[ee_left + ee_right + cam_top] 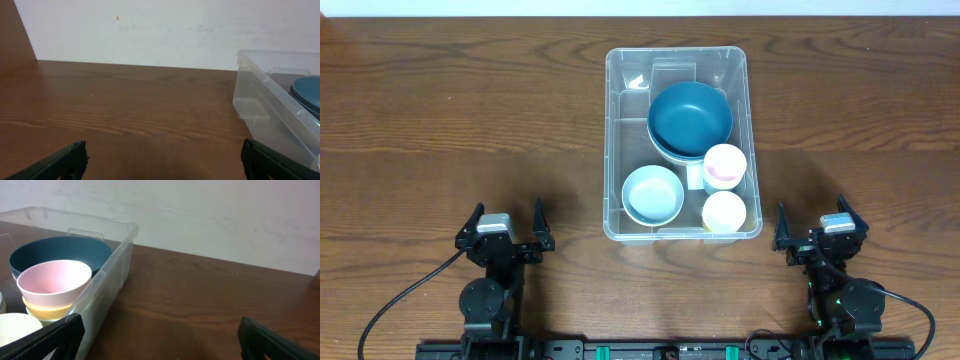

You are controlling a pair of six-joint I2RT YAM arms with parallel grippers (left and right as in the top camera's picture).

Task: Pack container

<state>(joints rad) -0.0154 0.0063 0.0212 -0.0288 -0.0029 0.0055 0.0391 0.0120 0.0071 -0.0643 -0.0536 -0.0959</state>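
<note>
Though whole from overhead, gets cropped in both wrist views: clear container (pixel 613 140), mid-surface (pixel 440 120), ahead of & between both arms, touching neither.

Left wrist view: only far corner & one long wall of container (pixel 260 95), plus sliver of dark blue bowl (pixel 307 92) at right edge.

Right wrist view: container (pixel 115 255) cut off at left. Dark blue bowl (pixel 60 250) at back, partly behind pink bowl (pixel 54 282). Pink bowl nested in yellowish bowl (pixel 50 311), lower one mostly hidden. Just a rim of white bowl (pixel 15 325) in bottom-left corner.

Overhead, inside container: dark blue bowl (pixel 690 118) at far end, maybe a 2nd rim under it, can't tell. Light blue bowl (pixel 653 194) near-left, pink bowl (pixel 725 165) & white bowl (pixel 724 211) near-right. Small white patch (pixel 694 178) on base, mostly covered.

Both arms folded back at near edge, either side of container, fingers pointing fwd along surface. Left claw (pixel 508 212) (pixel 162 150) spread wide, nothing btwn fingers, grips nothing. Right claw (pixel 812 215) (pixel 160 325) same: wide apart, no hold on anything, just beside container's near-right corner, not touching.
</note>
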